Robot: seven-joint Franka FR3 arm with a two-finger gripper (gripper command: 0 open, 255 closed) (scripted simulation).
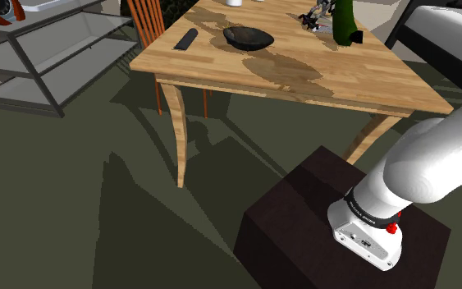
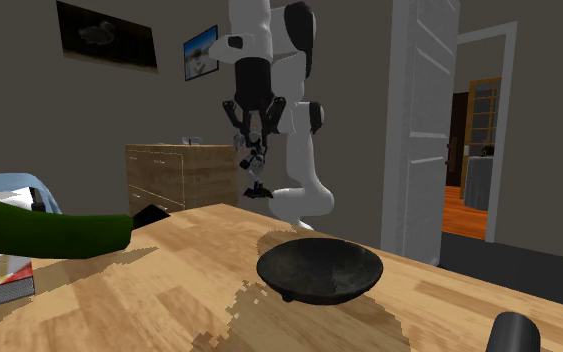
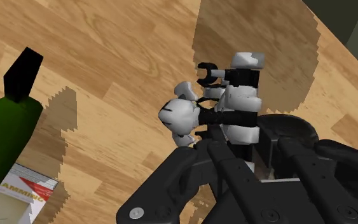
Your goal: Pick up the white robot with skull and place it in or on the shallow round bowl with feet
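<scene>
While the pincer (image 2: pixel 256 132) clasps the white robot (image 2: pixel 257 166) above the surface (image 2: pixel 184 300), its thin hold could drop the toy short of the bowl (image 2: pixel 319 268).

On the table (image 1: pixel 327 78), bowl (image 1: pixel 248 37) as anchor. Near the bowl on the shoulder view's left, on the same top, remote (image 1: pixel 186 38). Well apart on the bowl's right in that view, bottle (image 1: pixel 345 23) lying on the table, book (image 3: pixel 18 200) just beside it. Between bowl and bottle, above the tabletop, toy robot (image 2: pixel 256 165) clasped in the gripper (image 2: pixel 257 135). Past the remote from the bowl, chair (image 1: pixel 147 20) at the table's edge, shelf rack (image 1: pixel 48 49) farther left. Off the table, nearer the shoulder camera than the bowl, stand (image 1: pixel 336 222) on the floor
</scene>
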